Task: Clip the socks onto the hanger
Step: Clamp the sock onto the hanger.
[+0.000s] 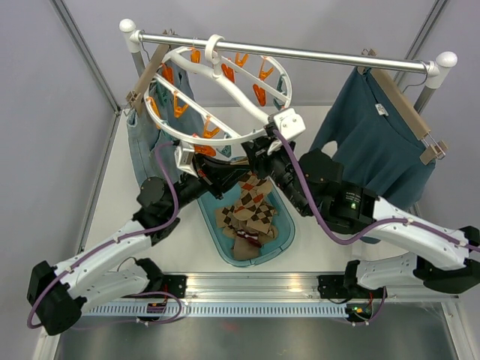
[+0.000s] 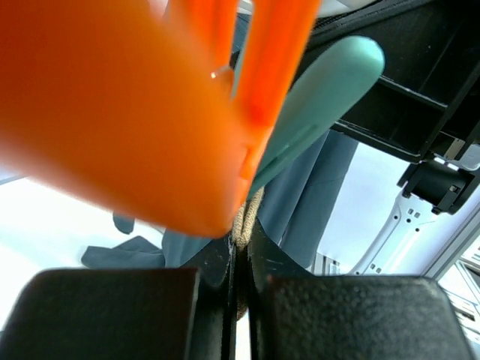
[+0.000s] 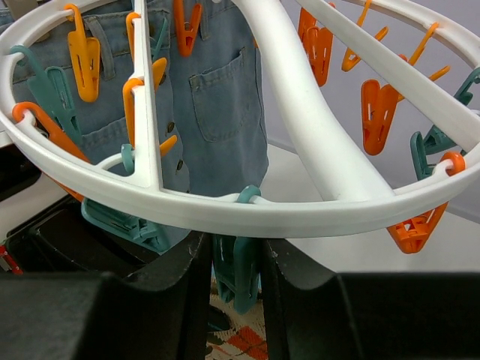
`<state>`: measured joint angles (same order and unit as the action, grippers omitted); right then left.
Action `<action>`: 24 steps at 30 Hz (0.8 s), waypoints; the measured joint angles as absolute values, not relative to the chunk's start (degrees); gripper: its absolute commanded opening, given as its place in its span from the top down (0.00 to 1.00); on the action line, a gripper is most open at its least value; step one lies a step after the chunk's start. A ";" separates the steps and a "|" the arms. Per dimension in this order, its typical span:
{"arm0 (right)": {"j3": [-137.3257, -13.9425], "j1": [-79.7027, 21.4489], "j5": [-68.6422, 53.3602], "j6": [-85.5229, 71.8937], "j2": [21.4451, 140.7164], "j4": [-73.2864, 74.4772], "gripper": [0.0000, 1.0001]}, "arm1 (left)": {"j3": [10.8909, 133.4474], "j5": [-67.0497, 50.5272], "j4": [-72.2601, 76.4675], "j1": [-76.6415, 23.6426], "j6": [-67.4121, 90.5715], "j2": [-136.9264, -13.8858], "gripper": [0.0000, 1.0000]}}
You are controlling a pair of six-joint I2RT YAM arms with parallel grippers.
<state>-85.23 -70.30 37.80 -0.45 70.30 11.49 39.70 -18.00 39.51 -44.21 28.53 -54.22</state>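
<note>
Step in hand, as I judge it: getting one sock into a pin on the near rim of the hanger [image 1: 217, 141], which hangs from the rail above the table [image 1: 112, 187]. The right claw [image 3: 235, 259] is clamped on a teal clothespin [image 3: 238, 285] dangling under that rim, one finger on each side. The left claw [image 2: 241, 259] is clenched, with a sliver of tan sock [image 2: 251, 211] pinched between its fingers. To do it well, the right claw should squeeze the pin enough to gape its jaws and steady it against the ring's swing. The left should lift the sock edge well up into the gap, not just the tip. The right should release first, and the left should let go only once the pin bites. The overhead view shows both arms meeting under the ring and the other socks [image 1: 251, 214] heaped in the teal basket [image 1: 291, 229] below, but neither grip reads there. Only the right wrist view shows the pin grasp, with jeans [image 3: 217, 97] behind. Only the left wrist view shows the pinched sock, crowded by a blurred orange clothespin [image 2: 135, 112]. No view tells whether the teal pin's jaws are open.
</note>
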 measured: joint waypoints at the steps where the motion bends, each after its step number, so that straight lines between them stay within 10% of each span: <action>1: -85.23 -70.39 38.04 -0.43 70.37 11.35 0.95 | 39.70 -18.02 39.51 -44.31 28.53 -54.19 0.98; 24: -85.73 -72.62 44.05 0.89 72.40 11.14 0.98 | 39.68 -15.94 38.44 -47.97 26.83 -51.83 0.98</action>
<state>-85.73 -72.62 44.05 0.89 72.40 11.14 39.68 -15.94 38.44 -47.97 26.83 -51.83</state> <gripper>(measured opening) 0.334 0.040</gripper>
